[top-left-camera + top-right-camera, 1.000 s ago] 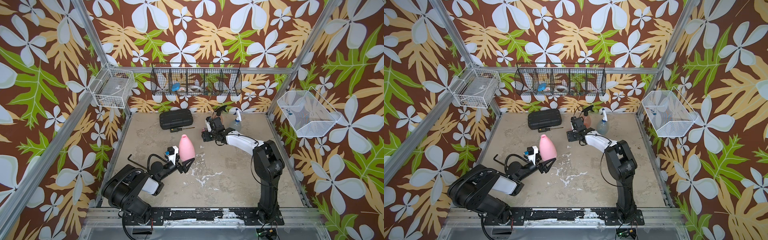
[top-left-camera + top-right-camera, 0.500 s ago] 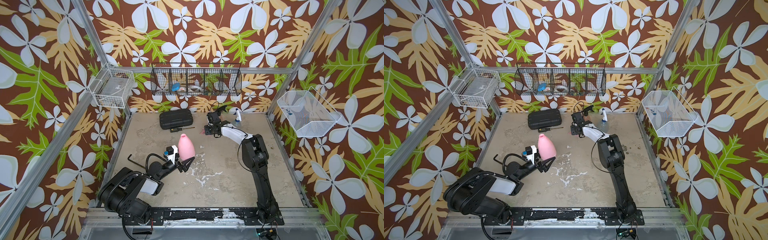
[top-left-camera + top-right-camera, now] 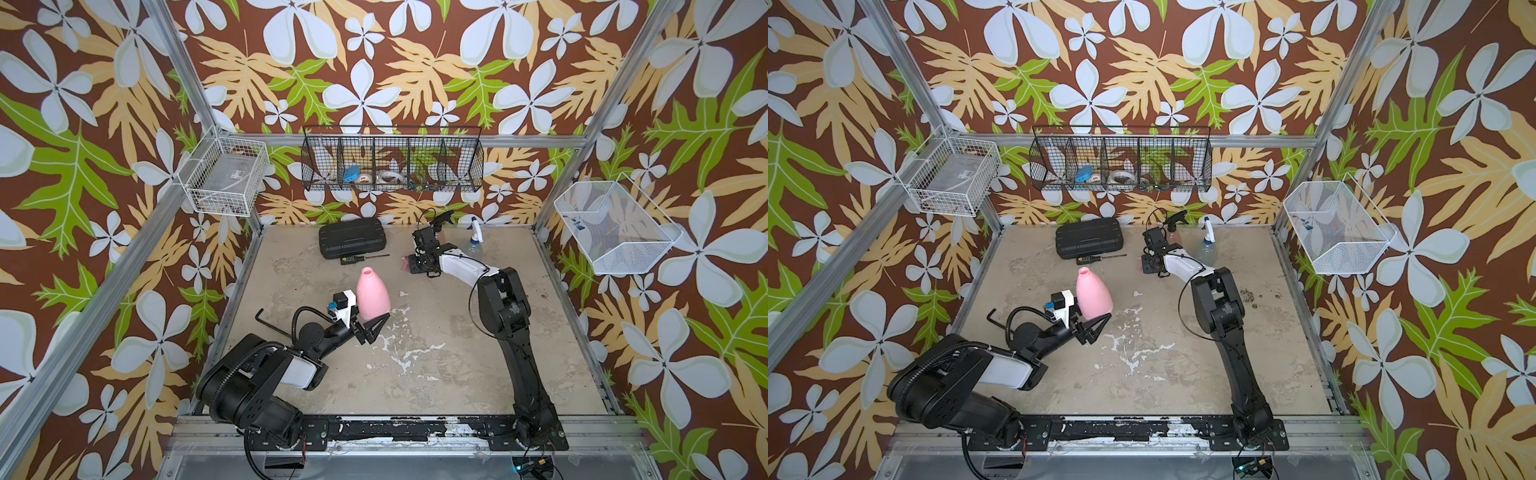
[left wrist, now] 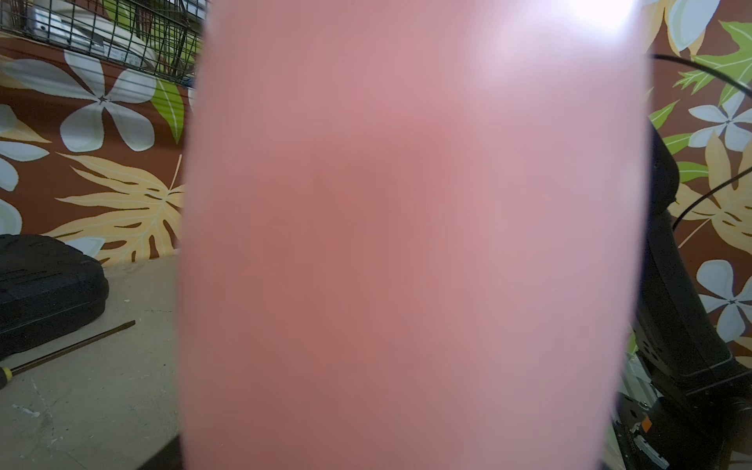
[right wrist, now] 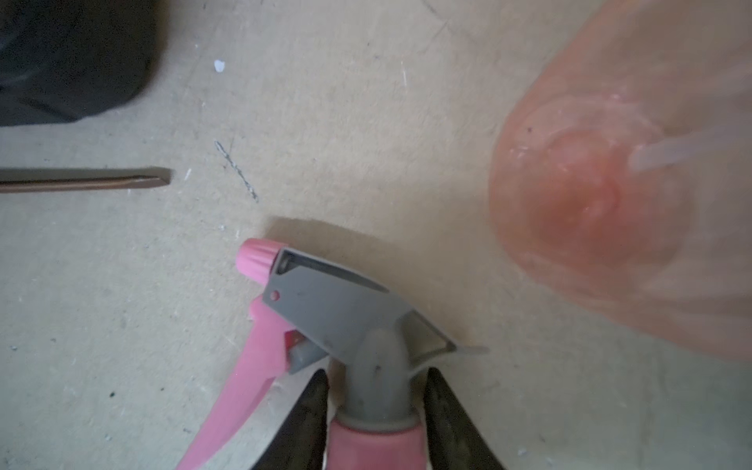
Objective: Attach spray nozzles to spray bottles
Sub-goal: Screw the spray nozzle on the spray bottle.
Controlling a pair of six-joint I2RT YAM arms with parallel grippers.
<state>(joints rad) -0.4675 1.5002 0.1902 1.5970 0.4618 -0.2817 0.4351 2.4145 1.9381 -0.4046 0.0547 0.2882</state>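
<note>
Top views are both showing the beige table (image 3: 436,365) filling the cell floor. At its 11 o'clock the black case (image 3: 352,238) is lying by the back wall. Just off centre toward 9 o'clock the pink bottle (image 3: 372,291) is being held upright with a bare neck. The left gripper (image 3: 374,319) is sitting at its 7 o'clock side, fingers holding the bottle up off the table. In the left wrist view that bottle is blocking nearly everything.

Near 12 o'clock the orange-red bottle (image 3: 1174,237) is standing under the black nozzle (image 3: 443,217). At its 3 o'clock the bluish bottle (image 3: 473,250) is wearing the white-and-blue nozzle (image 3: 477,231).

The grey-and-pink nozzle (image 5: 346,317) is lying on its side on the table at the orange-red bottle's 7 o'clock. The right gripper (image 5: 376,372) is hanging over it. Its fingers (image 5: 313,411) are sitting either side of the grey neck and right against the pink collar; whether they are pressing it I cannot tell. At the case's 6 o'clock a screwdriver (image 3: 352,260) is lying.
</note>
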